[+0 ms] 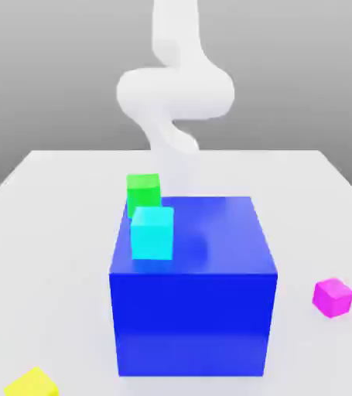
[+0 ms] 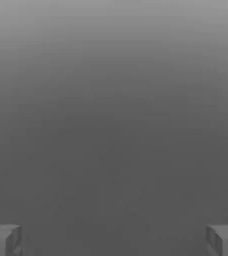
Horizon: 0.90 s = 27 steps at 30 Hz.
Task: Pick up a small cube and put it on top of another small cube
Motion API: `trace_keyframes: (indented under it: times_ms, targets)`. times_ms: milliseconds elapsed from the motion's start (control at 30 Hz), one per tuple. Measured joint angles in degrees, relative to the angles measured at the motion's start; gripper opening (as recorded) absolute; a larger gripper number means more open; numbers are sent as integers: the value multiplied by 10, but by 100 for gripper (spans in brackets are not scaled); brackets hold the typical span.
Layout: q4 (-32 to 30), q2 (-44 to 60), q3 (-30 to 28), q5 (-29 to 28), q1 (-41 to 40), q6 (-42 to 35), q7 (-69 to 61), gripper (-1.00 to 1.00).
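Pincer, hand view: the pincer [image 2: 114,241] has its two fingers wide apart, one at each lower corner of the picture.
Between fingers, hand view: plain grey, lighter toward the upper edge.
Arm, exterior view: white arm [image 1: 176,93], coming down beyond the blue block [image 1: 193,325].
Magenta cube, exterior view: the small magenta cube [image 1: 333,298] lies on the desk [image 1: 63,240], apart from the block on the exterior view's right, turned at an angle to it.
Cube relative to pincer: exact offset cannot be told; in the exterior view the cube is well apart from the arm's lower part, nearer the camera and farther to the exterior view's right.
Block top, exterior view: cyan cube [image 1: 152,234] near the front left; green cube [image 1: 143,192] behind it, partly covered by it.
Yellow cube, exterior view: yellow cube [image 1: 33,384] at the lower left, cut by the picture edge.
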Motion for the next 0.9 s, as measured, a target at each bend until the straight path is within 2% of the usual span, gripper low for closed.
trace_keyframes:
  times_ms: [400, 567, 767, 900]
  targets:
    - [-89, 250, 161, -55, 30, 126, 139, 0]
    - [-125, 356, 210, -91, 60, 177, 206, 0]
    - [-169, 480, 237, -120, 129, 239, 276, 0]
    - [-164, 552, 194, -181, 174, 286, 331, 0]
